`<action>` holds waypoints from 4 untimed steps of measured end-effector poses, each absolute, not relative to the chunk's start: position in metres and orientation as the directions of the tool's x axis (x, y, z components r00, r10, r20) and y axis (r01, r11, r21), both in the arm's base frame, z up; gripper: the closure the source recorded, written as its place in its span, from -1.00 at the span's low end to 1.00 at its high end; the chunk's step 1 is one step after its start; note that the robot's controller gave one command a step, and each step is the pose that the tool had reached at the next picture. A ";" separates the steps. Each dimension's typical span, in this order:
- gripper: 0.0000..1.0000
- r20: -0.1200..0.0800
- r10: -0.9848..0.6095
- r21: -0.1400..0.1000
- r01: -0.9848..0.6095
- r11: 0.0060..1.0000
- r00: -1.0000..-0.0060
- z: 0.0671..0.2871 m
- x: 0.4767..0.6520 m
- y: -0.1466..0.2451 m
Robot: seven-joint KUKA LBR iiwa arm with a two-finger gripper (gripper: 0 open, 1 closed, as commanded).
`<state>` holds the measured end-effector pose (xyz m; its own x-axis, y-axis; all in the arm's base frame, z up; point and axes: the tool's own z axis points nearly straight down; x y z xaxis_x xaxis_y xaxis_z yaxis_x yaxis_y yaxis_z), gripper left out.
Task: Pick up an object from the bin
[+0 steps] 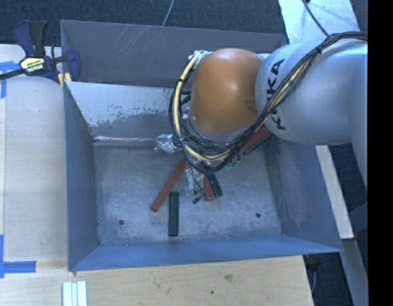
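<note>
My gripper (198,185) hangs under the arm's orange cover, low over the middle of the bin floor. A long red-brown stick (167,190) lies slanted just to its left, its upper end running under the gripper. A dark green bar (173,213) lies upright on the floor below that stick. A short red-brown piece (213,189) sits right beside the gripper on its right. Whether anything is held is hidden by the cables and cover.
A small silvery thing (164,144) lies by the back wall, left of the arm. Another reddish stick (255,139) pokes out under the arm on the right. The arm covers the bin's back right part; the left floor is bare.
</note>
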<state>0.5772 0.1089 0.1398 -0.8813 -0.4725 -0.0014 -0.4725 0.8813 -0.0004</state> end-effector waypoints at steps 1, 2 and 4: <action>-1.00 -0.002 -0.826 -0.002 -0.826 0.564 -0.564 0.098 0.576 0.112; 1.00 -0.006 -0.801 -0.003 -0.801 0.598 -0.598 0.072 0.574 0.119; 1.00 -0.001 -0.801 0.002 -0.801 0.599 -0.599 0.079 0.572 0.118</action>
<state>0.5720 0.1182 0.0791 -0.5987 -0.8010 -0.0010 -0.8010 0.5987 0.0021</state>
